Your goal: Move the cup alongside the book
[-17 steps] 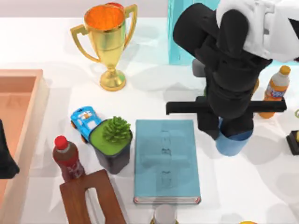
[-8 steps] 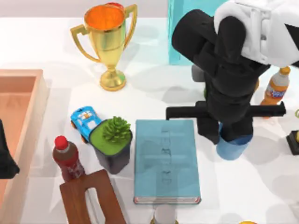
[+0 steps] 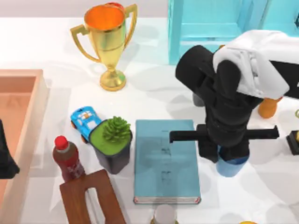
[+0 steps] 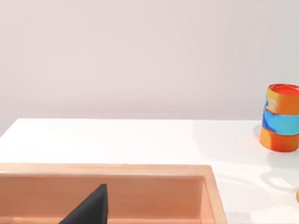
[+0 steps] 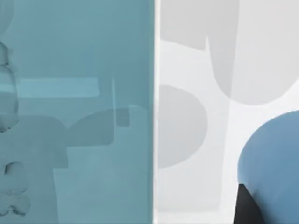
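Right gripper (image 3: pixel 230 161) over blue cup (image 3: pixel 231 167), jaws pinching cup, cup just beside right edge of teal book (image 3: pixel 164 161) on white tabletop (image 3: pixel 56 46), left gripper (image 3: pixel 5 158) parked over wooden tray (image 3: pixel 21 121), jaw state not possible to tell.

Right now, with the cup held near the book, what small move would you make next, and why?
Probably lower the cup and set it down. The right gripper holds it right of the book, with bare table between them in the right wrist view, so it already sits alongside. The left arm stays parked at the left edge.
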